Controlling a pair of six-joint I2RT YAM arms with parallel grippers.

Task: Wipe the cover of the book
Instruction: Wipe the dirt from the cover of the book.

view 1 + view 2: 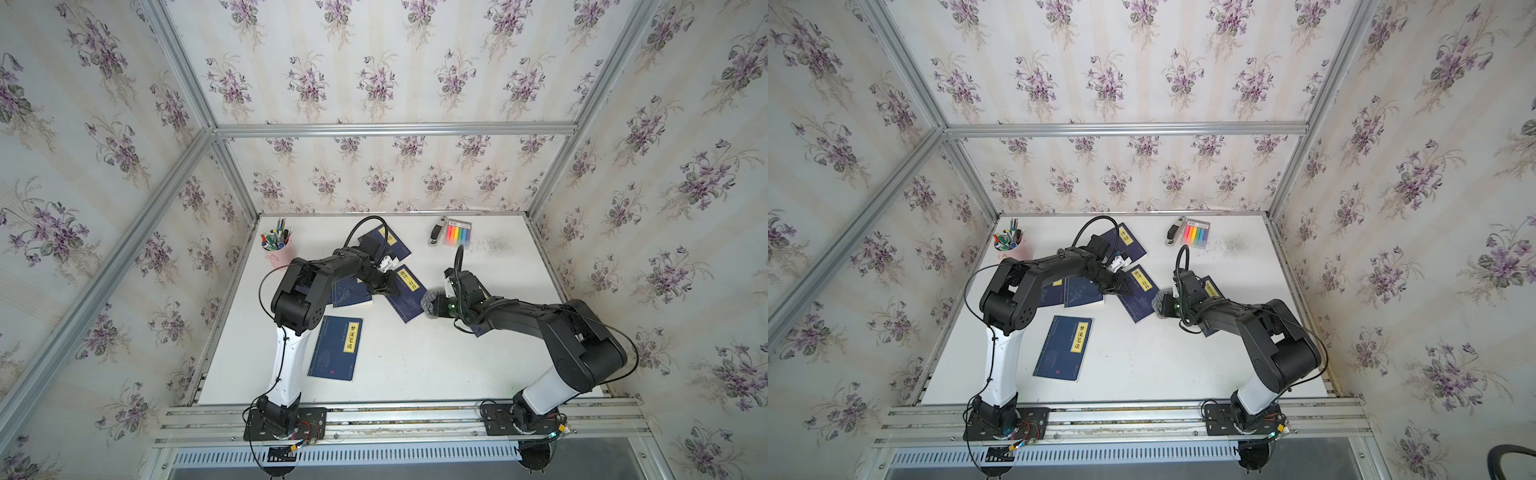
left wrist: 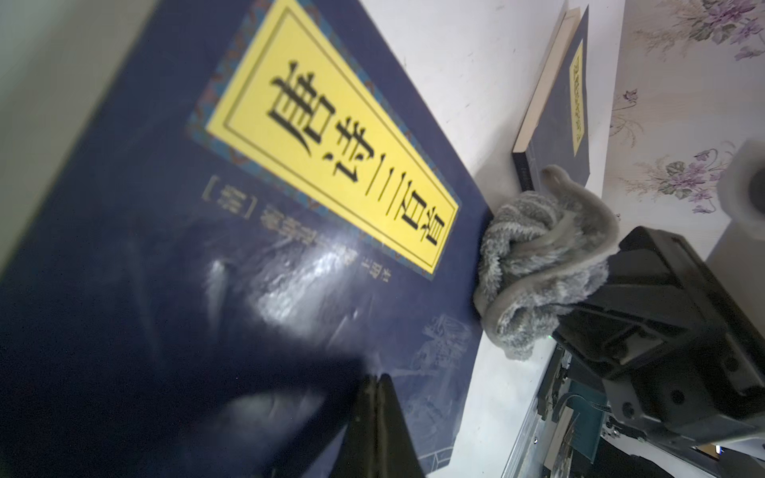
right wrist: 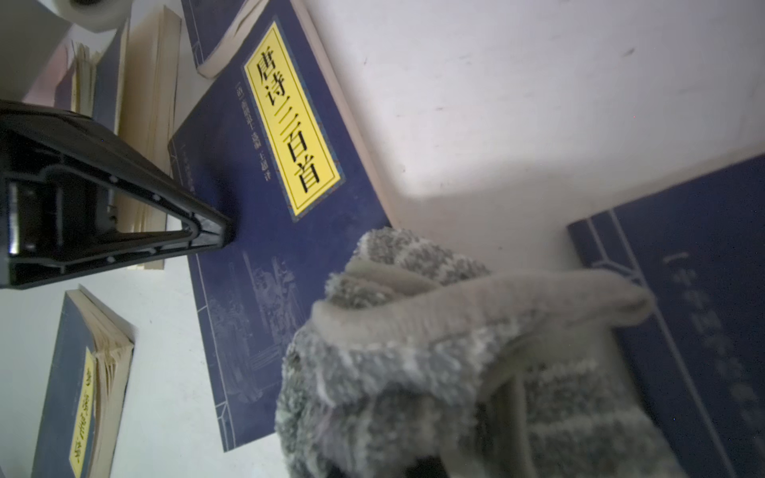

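While the left gripper (image 3: 225, 236) stands with its jaws pressed together and nothing between them, its tip rests on the cover of the dark blue paperback book with a yellow title label (image 3: 265, 231), which lies flat on the white surface (image 1: 415, 365). Seen from its own wrist, the left gripper's tip touches the glossy cover close to one long edge, and the yellow label stretches away beyond it. The right gripper (image 2: 596, 289) is nearly closed on a bunched grey fluffy cloth (image 3: 414, 351), whose folds bulge out ahead of its jaws and hide the fingertips. That cloth meets the edge of the book on the side away from the left gripper, so the book lies between the two grippers in both top views; whether the cloth sits on the cover or only against its edge cannot be told. A second dark blue book (image 3: 683, 289) lies just beside the cloth, partly under the right arm. A third dark blue book with a yellow label (image 1: 336, 347) lies well apart from both grippers, near the left arm's white link.
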